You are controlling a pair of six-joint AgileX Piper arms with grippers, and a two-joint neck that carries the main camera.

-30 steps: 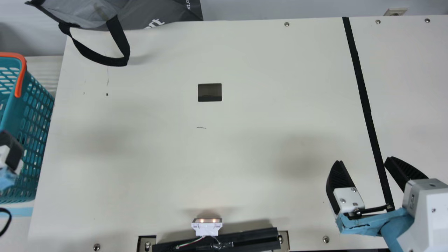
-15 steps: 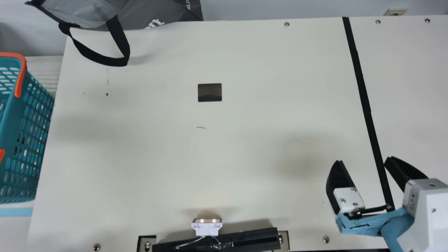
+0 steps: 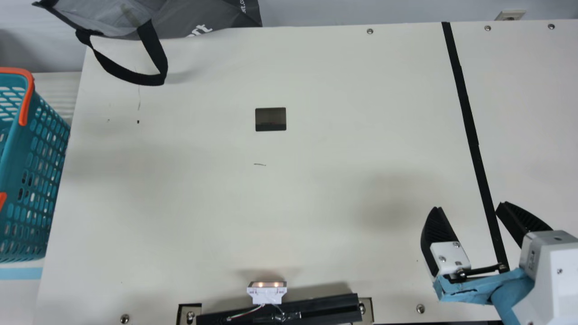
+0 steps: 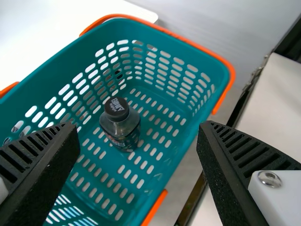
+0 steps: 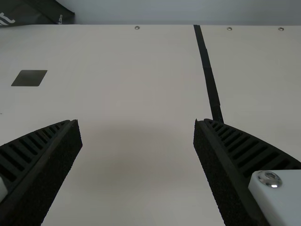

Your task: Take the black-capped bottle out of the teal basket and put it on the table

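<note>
My right gripper (image 3: pixel 469 205) stands open above the right part of the table (image 3: pixel 316 203) in the main view, with nothing between its fingers; the right wrist view shows the same gripper (image 5: pixel 136 121) spread wide. At the main view's left edge is part of the teal basket (image 3: pixel 34 171), beside the table. In the left wrist view the black-capped bottle (image 4: pixel 121 126) stands inside the basket (image 4: pixel 181 136), near one long wall. My left gripper (image 4: pixel 138 125) is open above the basket, its fingers apart and not touching the bottle.
A grey bag (image 3: pixel 198 18) with a black strap (image 3: pixel 131 76) lies at the table's back left. A small white device (image 3: pixel 266 293) and a black bar (image 3: pixel 316 309) are at the front edge. The basket has orange handles (image 3: pixel 28 97).
The left gripper, seen a second ago at the main view's left edge in front of the basket, has moved out of that view to the left. The right arm has stayed still.
</note>
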